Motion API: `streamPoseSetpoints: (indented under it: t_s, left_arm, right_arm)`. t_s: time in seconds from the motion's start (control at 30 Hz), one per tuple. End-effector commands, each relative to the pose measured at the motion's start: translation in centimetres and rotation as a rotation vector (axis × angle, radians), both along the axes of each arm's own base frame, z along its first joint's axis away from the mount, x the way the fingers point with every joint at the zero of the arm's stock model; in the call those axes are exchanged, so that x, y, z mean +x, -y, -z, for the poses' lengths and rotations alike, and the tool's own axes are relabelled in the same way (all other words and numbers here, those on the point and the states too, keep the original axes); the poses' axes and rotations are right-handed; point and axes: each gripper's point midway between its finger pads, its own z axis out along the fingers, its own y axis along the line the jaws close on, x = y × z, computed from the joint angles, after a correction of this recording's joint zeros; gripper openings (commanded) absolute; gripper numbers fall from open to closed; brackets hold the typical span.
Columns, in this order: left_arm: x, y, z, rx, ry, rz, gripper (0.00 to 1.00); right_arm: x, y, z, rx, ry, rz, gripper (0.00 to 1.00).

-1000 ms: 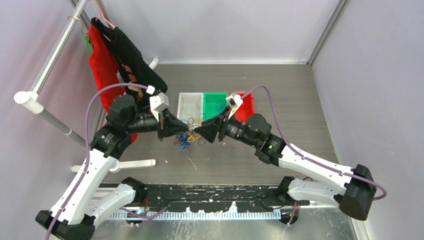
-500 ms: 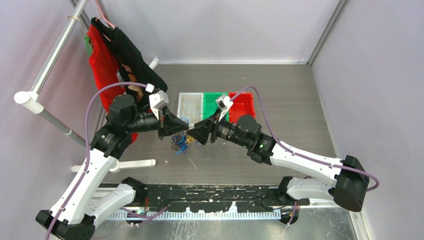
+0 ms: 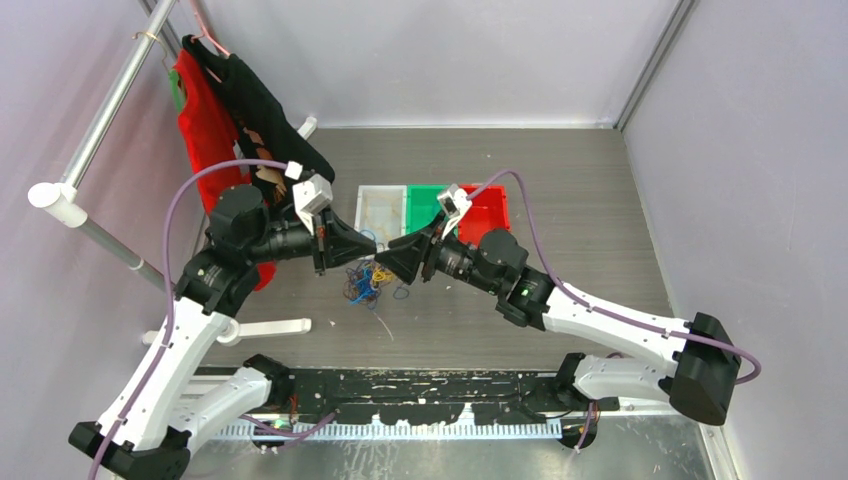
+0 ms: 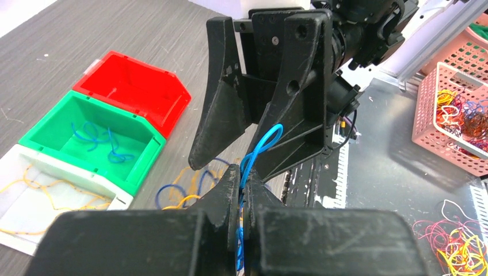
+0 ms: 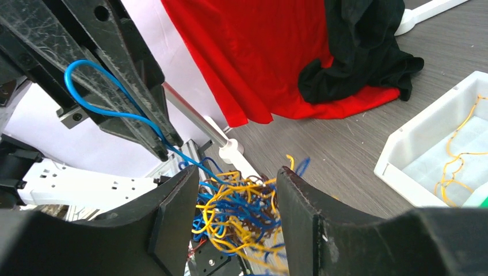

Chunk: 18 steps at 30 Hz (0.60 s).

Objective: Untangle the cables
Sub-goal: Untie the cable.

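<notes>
Left gripper [image 4: 241, 181] pressed together, pinching one blue cable [image 4: 262, 141]. A short loop of it stuck out past the fingertips, toward the right gripper [image 5: 237, 172]. Right gripper spread, holding nothing, nose to nose with the left one over the middle of the table [image 3: 600, 200].

The tangle [image 5: 241, 213], a mix of blue, yellow and dark strands, sat just below and a little to the base side of where the two tips met. Couldn't tell if it hung free or brushed the table. In the right wrist view it showed through the gap between the spread fingers, low and beyond the tips, not touching them.

Key relation: the pinched blue cable ran from the left tips slanting down into the clump, so its long axis went from up at the pinch to down in the tangle. The tangle itself had no clear long axis and just made a rounded bunch.

Right gripper was the free one and close, with the clump ahead of it and lower. Judgement: the next grab called for the right tips to dip down and forward onto a strand near the clump, then pull away from the left pinch along the line of the arms. Risk: catching several strands at once.

A few loose loops [image 4: 178, 195] stuck out from the clump.
</notes>
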Motion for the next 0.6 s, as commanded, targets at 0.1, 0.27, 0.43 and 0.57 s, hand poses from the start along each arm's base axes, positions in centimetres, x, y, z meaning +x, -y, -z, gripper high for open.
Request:
streamPoseSetpoints:
  t_s: [0.1,0.27,0.43,0.57]
  left_arm:
    - [-0.6,0.3,-3.7,-0.062,0.070,0.020,0.00]
    - [-0.6,0.3,-3.9,-0.064,0.073,0.022,0.00]
    - [-0.7,0.5,-4.0,-0.064,0.073,0.030,0.00]
    - [-1.0,0.6,-4.1,-0.065,0.061,0.043,0.00]
  right_arm:
    - [0.9,-0.6,-3.9,0.092,0.063,0.044,0.57]
    - [0.7,-0.9,-4.3,0.105,0.074,0.042,0.57]
    - [0.8,-1.5,-4.4,0.108,0.077,0.049,0.57]
    - [1.2,-2.0,-4.4,0.089,0.105,0.089,0.57]
